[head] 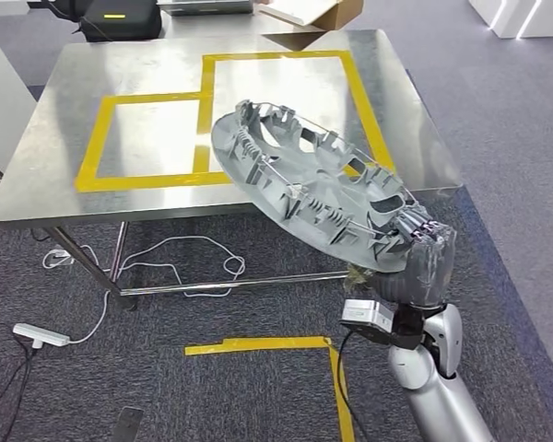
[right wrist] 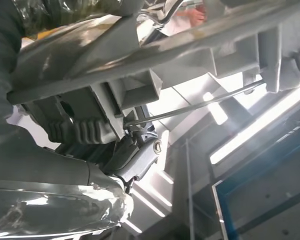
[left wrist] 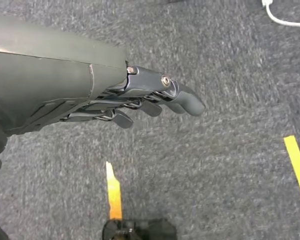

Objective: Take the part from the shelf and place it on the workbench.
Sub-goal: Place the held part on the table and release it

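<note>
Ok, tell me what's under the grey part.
Under the part: the workbench corner with yellow tape, plus carpet. The right hand grips its near edge; the tabletop directly beneath is hidden.

Bright overhead light, glare on steel workbench (head: 64, 138), soft blur

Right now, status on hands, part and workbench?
Right hand grips grey part by its edge, tilted over workbench near edge. Left hand empty, over carpet. Nothing in the way.

Grey part (head: 309, 184); silver workbench (head: 51, 175), yellow tape outlines (head: 148, 180); dark grey carpet (head: 260, 405).
</note>
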You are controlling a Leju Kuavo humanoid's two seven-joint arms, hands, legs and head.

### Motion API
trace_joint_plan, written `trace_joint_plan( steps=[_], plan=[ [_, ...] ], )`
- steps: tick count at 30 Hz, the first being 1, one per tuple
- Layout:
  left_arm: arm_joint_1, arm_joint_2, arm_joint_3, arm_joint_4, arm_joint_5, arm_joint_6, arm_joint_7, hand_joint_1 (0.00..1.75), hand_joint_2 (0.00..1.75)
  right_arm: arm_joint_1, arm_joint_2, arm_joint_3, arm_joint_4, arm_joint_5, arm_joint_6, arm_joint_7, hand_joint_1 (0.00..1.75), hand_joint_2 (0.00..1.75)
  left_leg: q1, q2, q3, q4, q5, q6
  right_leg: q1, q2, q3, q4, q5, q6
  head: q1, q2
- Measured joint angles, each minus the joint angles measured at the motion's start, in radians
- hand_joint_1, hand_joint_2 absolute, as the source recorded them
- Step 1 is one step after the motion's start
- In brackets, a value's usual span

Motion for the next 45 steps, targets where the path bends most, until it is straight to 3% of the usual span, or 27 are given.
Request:
trace_joint_plan(
  steps=[2,4,5,6,7,9,10,13,15,18,19,20,22,24,25,29,31,33,35,36,37,38,40,41,43,45],
  plan=[
    [-0.001,0.000,0.000,0.000,0.000,-0.002,0.000,0.00,1.75,-0.001,0.000,0.002,0.000,0.000,0.000,0.000,1.75,1.75,0.000,0.000,0.000,0.000,0.000,0.004,-0.002,0.001,-0.061,0.128,-0.060,0.006,0.003,0.000],
    [0.000,0.000,0.000,0.000,0.000,-0.005,-0.002,0.00,1.75,0.000,0.000,0.002,0.002,0.000,0.001,0.000,1.75,1.75,-0.001,-0.001,0.001,0.001,-0.001,0.005,-0.003,0.001,-0.107,0.215,-0.079,0.010,0.003,0.000],
    [0.000,0.000,0.000,0.000,-0.001,-0.008,-0.005,0.00,1.75,0.000,0.000,0.002,0.003,0.000,0.001,0.000,1.75,1.75,-0.001,-0.002,0.002,0.001,-0.002,0.005,-0.004,0.001,-0.105,0.205,-0.061,0.011,0.003,0.000],
    [0.000,0.000,-0.001,0.000,-0.001,-0.010,-0.008,0.00,1.75,-0.001,0.000,0.003,0.003,0.001,0.002,0.000,1.75,1.75,-0.001,-0.003,0.003,0.002,-0.003,0.004,-0.004,0.001,-0.084,0.157,-0.028,0.010,0.003,0.000],
    [0.000,0.000,-0.001,0.000,-0.002,-0.013,-0.010,0.00,1.75,-0.002,0.000,0.003,0.003,0.002,0.002,0.000,1.75,1.75,-0.001,-0.004,0.005,0.002,-0.005,0.002,-0.004,0.001,-0.051,0.089,0.008,0.007,0.003,0.000],
    [-0.002,0.000,-0.002,0.000,-0.005,-0.017,-0.013,0.00,1.75,-0.007,0.000,0.007,0.004,0.003,0.004,-0.001,1.75,1.75,-0.005,-0.005,0.006,0.005,-0.011,-0.006,-0.003,0.001,0.012,-0.028,0.044,0.001,0.002,0.000],
    [-0.003,0.000,-0.002,0.000,-0.005,-0.018,-0.014,0.00,1.75,-0.010,0.001,0.009,0.005,0.004,0.004,-0.001,1.75,1.75,-0.007,-0.006,0.005,0.005,-0.012,-0.011,-0.002,0.002,0.027,-0.054,0.044,-0.004,0.002,0.000],
    [-0.003,0.001,-0.002,0.000,-0.006,-0.018,-0.014,0.00,1.75,-0.014,0.002,0.011,0.008,0.006,0.004,0.000,1.75,1.75,-0.006,-0.005,0.007,0.007,-0.018,-0.028,-0.001,0.003,0.037,-0.065,0.037,-0.021,0.000,0.000],
    [-0.004,0.003,-0.002,0.000,-0.006,-0.018,-0.015,0.00,1.75,-0.017,0.003,0.013,0.010,0.007,0.005,0.000,1.75,1.75,-0.003,-0.004,-0.009,0.051,-0.044,-0.039,-0.005,0.001,0.049,-0.070,0.034,-0.033,-0.006,0.000],
    [-0.002,0.003,-0.002,0.000,-0.006,-0.019,-0.015,0.00,1.75,-0.019,0.006,0.019,0.015,0.008,0.006,-0.001,1.75,1.75,0.002,-0.003,-0.107,0.233,-0.113,-0.050,-0.005,0.001,0.066,-0.071,0.022,-0.042,-0.012,0.000],
    [-0.001,0.003,-0.002,0.000,-0.006,-0.019,-0.015,0.00,1.75,-0.019,0.006,0.020,0.017,0.008,0.006,-0.001,1.75,1.75,0.002,-0.003,-0.135,0.275,-0.116,-0.051,-0.004,0.001,0.073,-0.071,0.016,-0.043,-0.012,0.000],
    [0.000,0.003,-0.002,0.000,-0.006,-0.020,-0.015,0.00,1.75,-0.019,0.006,0.020,0.020,0.008,0.006,0.000,1.75,1.75,0.002,-0.003,-0.149,0.284,-0.099,-0.050,-0.004,0.002,0.082,-0.071,0.009,-0.042,-0.012,0.000],
    [0.001,0.003,-0.002,0.000,-0.006,-0.020,-0.015,0.00,1.75,-0.019,0.007,0.021,0.024,0.008,0.006,0.000,1.75,1.75,0.001,-0.003,-0.123,0.194,-0.013,-0.042,-0.003,0.003,0.104,-0.072,-0.008,-0.039,-0.012,0.000],
    [0.001,0.004,-0.002,0.000,-0.006,-0.020,-0.015,0.00,1.75,-0.020,0.008,0.022,0.026,0.008,0.006,0.000,1.75,1.75,-0.004,-0.002,-0.075,0.082,0.044,-0.028,-0.002,0.003,0.121,-0.074,-0.026,-0.030,-0.011,0.000],
    [0.000,0.004,-0.002,0.000,-0.006,-0.020,-0.015,0.00,1.75,-0.022,0.008,0.023,0.027,0.008,0.006,0.000,1.75,1.75,-0.007,-0.001,-0.059,0.047,0.045,-0.022,-0.001,0.003,0.126,-0.076,-0.033,-0.024,-0.011,0.000],
    [0.001,0.003,-0.003,0.000,-0.005,-0.020,-0.015,0.00,1.75,-0.027,0.009,0.024,0.028,0.005,0.008,0.002,1.75,1.75,-0.006,-0.003,-0.024,0.007,0.012,0.000,-0.001,0.002,0.126,-0.053,-0.034,0.002,-0.010,0.000],
    [0.001,0.003,-0.003,0.000,-0.004,-0.020,-0.015,0.00,1.75,-0.029,0.009,0.026,0.029,-0.002,0.012,0.003,1.75,1.75,-0.001,-0.005,-0.005,0.000,0.002,0.010,-0.004,0.002,0.070,0.039,-0.048,0.010,-0.007,0.000],
    [0.001,0.003,-0.003,0.000,-0.002,-0.020,-0.015,0.00,1.75,-0.029,0.009,0.029,0.033,-0.010,0.016,0.003,1.75,1.75,-0.001,-0.006,0.010,0.000,-0.015,0.014,-0.005,0.003,-0.022,0.165,-0.088,0.017,-0.005,0.000],
    [0.007,0.002,-0.003,0.000,0.000,-0.020,-0.015,0.00,1.75,-0.027,0.009,0.029,0.038,-0.017,0.021,0.005,1.75,1.75,-0.001,-0.009,0.035,0.000,-0.036,0.012,-0.006,0.002,-0.084,0.210,-0.108,0.021,-0.005,0.000],
    [0.009,0.001,-0.003,0.000,0.001,-0.019,-0.015,0.00,1.75,-0.026,0.009,0.029,0.041,-0.022,0.024,0.006,1.75,1.75,-0.001,-0.010,0.050,0.000,-0.047,0.010,-0.006,0.002,-0.093,0.185,-0.088,0.021,-0.005,0.000],
    [0.011,0.000,-0.003,0.000,0.002,-0.018,-0.014,0.00,1.75,-0.025,0.009,0.029,0.043,-0.026,0.025,0.007,1.75,1.75,-0.001,-0.011,0.067,0.000,-0.059,0.008,-0.006,0.002,-0.089,0.134,-0.047,0.019,-0.005,0.000],
    [0.012,-0.001,-0.003,0.000,0.002,-0.016,-0.012,0.00,1.75,-0.024,0.009,0.030,0.044,-0.029,0.026,0.007,1.75,1.75,-0.001,-0.012,0.080,-0.001,-0.071,0.004,-0.006,0.001,-0.081,0.069,0.014,0.016,-0.004,0.000],
    [0.011,-0.003,-0.003,0.000,0.004,-0.011,-0.009,0.00,1.75,-0.023,0.010,0.031,0.047,-0.034,0.027,0.006,1.75,1.75,-0.003,-0.013,0.097,0.000,-0.091,-0.006,-0.001,0.000,-0.063,-0.024,0.088,0.003,-0.004,0.000],
    [0.010,-0.003,-0.003,0.000,0.005,-0.009,-0.008,0.00,1.75,-0.023,0.011,0.032,0.048,-0.035,0.027,0.006,1.75,1.75,-0.004,-0.012,0.101,0.000,-0.098,-0.013,0.001,0.000,-0.058,-0.042,0.100,-0.004,-0.002,0.000],
    [0.008,-0.002,-0.002,0.000,0.006,-0.005,-0.006,0.00,1.75,-0.022,0.013,0.032,0.049,-0.037,0.028,0.008,1.75,1.75,-0.004,-0.011,0.109,0.001,-0.104,-0.022,0.003,0.001,-0.043,-0.047,0.089,-0.021,-0.001,0.000],
    [0.005,-0.002,-0.003,-0.001,0.006,-0.003,-0.006,0.00,1.75,-0.020,0.013,0.030,0.049,-0.037,0.028,0.011,1.75,1.75,-0.003,-0.010,0.095,0.046,-0.108,-0.029,-0.002,0.001,-0.021,-0.057,0.079,-0.033,-0.002,0.000]
  ],
)
